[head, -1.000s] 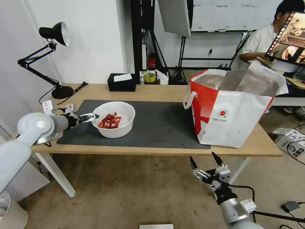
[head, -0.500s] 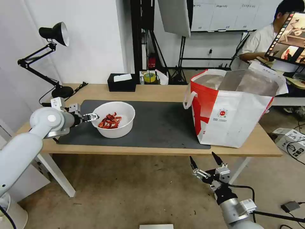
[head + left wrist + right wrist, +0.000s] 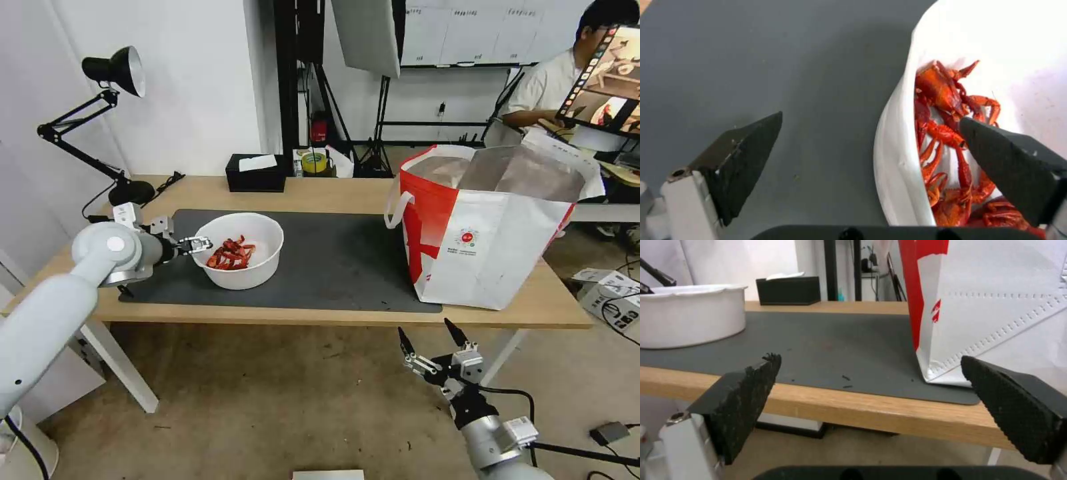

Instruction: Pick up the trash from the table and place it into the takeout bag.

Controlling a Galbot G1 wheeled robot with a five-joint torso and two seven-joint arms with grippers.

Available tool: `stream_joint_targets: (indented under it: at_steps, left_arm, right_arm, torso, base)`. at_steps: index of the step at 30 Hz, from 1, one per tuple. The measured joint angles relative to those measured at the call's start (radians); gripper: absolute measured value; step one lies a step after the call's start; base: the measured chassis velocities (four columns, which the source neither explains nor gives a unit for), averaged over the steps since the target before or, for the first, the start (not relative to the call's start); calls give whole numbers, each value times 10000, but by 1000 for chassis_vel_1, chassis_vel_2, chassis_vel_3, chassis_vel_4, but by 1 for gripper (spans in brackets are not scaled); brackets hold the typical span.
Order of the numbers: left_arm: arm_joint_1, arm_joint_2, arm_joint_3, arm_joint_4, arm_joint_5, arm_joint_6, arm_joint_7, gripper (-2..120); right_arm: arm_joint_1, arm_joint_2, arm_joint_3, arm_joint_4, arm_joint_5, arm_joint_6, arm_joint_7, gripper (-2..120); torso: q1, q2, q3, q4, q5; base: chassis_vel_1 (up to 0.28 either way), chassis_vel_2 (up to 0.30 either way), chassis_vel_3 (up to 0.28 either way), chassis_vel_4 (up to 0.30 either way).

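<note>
— Left pincer (image 3: 200,243): spread wide astride rim of bowl (image 3: 241,260), one tip inside among shells (image 3: 951,160), nothing clamped yet. Why so?
— Likely to pinch the wall. Right pincer (image 3: 432,340) agape, empty, below desk (image 3: 333,197); bag (image 3: 487,227) above it.

a white round bowl (image 3: 239,259) of red crayfish shells (image 3: 230,253) sits upright on the dark grey mat (image 3: 333,260) of the light-wood table (image 3: 320,193). the boxy white-and-red takeout bag (image 3: 490,230) stands open at the mat's right end, foil lining showing.
</note>
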Motion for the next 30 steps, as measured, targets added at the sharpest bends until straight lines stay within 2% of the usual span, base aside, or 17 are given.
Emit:
stream_joint_targets:
  at_steps: [3, 11, 18, 19, 21, 22, 25, 27, 30]
  left_arm:
    - [-23, -16, 92, 16, 31, -3, -146, 97]
    - [-29, -18, 215, 18, 53, -13, -293, 78]
    - [-35, 42, 336, -44, 56, -24, -295, 49]
    - [-35, 42, 336, -44, 56, -24, -295, 49]
    - [-35, 64, 366, -58, 55, -24, -325, 37]
    - [-35, 64, 366, -58, 55, -24, -325, 37]
    - [-16, 78, 366, -70, 40, -24, -332, 24]
    - [0, 78, 352, -81, 33, -24, -332, 19]
    - [30, 70, 314, -118, -74, -31, -37, 5]
  right_arm:
    - [0, 0, 0, 0, 0, 0, 0, 100]
    - [-1, 0, 0, 0, 0, 0, 0, 100]
    - [0, 0, 0, 0, 0, 0, 0, 100]
    - [0, 0, 0, 0, 0, 0, 0, 100]
    - [0, 0, 0, 0, 0, 0, 0, 100]
    - [0, 0, 0, 0, 0, 0, 0, 100]
    - [-1, 0, 0, 0, 0, 0, 0, 100]
    - [0, 0, 0, 0, 0, 0, 0, 100]
    - [0, 0, 0, 0, 0, 0, 0, 100]
  torso:
    - [0, 0, 0, 0, 0]
    - [0, 0, 0, 1, 0]
    - [-1, 0, -1, 1, 1]
    - [-1, 0, -1, 1, 1]
    - [0, 0, -1, 1, 0]
    - [0, 0, -1, 1, 0]
    - [0, 0, -1, 0, -1]
    - [0, 0, 0, 0, -1]
    - [0, 0, 0, 1, -2]
  base:
    - [0, 0, 0, 0]
    - [0, 0, 0, 0]
    - [0, 0, 0, 0]
    - [0, 0, 0, 0]
    - [0, 0, 0, 0]
    - [0, 0, 0, 0]
    - [0, 0, 0, 0]
    - [0, 0, 0, 0]
    - [0, 0, 0, 0]
